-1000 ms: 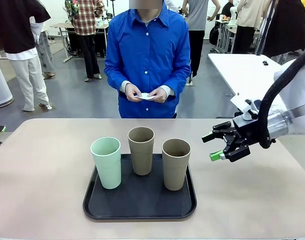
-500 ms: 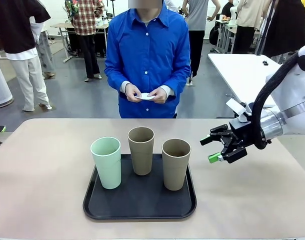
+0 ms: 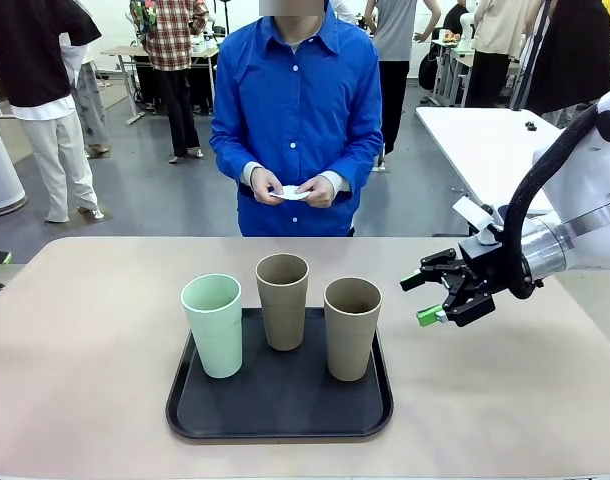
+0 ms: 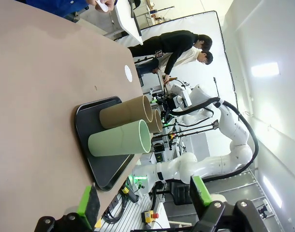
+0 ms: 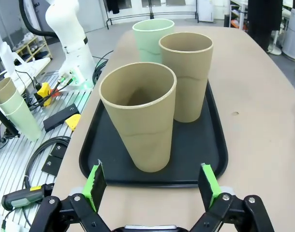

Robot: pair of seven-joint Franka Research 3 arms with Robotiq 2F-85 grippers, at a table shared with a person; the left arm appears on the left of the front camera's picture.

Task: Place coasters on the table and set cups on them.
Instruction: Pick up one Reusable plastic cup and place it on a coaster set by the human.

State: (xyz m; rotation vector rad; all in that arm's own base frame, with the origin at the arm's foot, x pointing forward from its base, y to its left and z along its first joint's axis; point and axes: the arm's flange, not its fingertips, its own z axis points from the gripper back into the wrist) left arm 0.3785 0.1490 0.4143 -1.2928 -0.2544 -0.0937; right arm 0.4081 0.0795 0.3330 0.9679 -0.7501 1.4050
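Front view puts the job near its start. All three cups stand on the black tray (image 3: 280, 418) in the middle of the desk (image 3: 85, 340): the mint cup (image 3: 214, 325) at the left, the far tan cup (image 3: 283, 300) behind, and the right tan cup (image 3: 352, 328) at the right. One white coaster already lies on the desk. The others (image 3: 293, 192) look to be the small white thing held between the person's hands (image 3: 268, 186) at the far side (too small to count).

The right pincer (image 3: 419, 298) hangs just right of the right tan cup, apart from it and pointing at it. Its fingers are spread wide and hold nothing, and the right wrist view has that cup straight ahead between the green pads. The left pincer (image 4: 142, 200) is likewise wide open and empty, high over the left end of the desk, well apart from the tray.

I judge the step in hand to be the approach to the first cup, with one coaster already laid. Next, the right pincer must slide in around the cup's wall, close, and lift it clear of the tray's rim without knocking its neighbour.

Against a second ago, the right pincer has come a little left toward the cup and slightly down, though it has hardly moved over the last half second. The cups, tray and person's hands are as they were.
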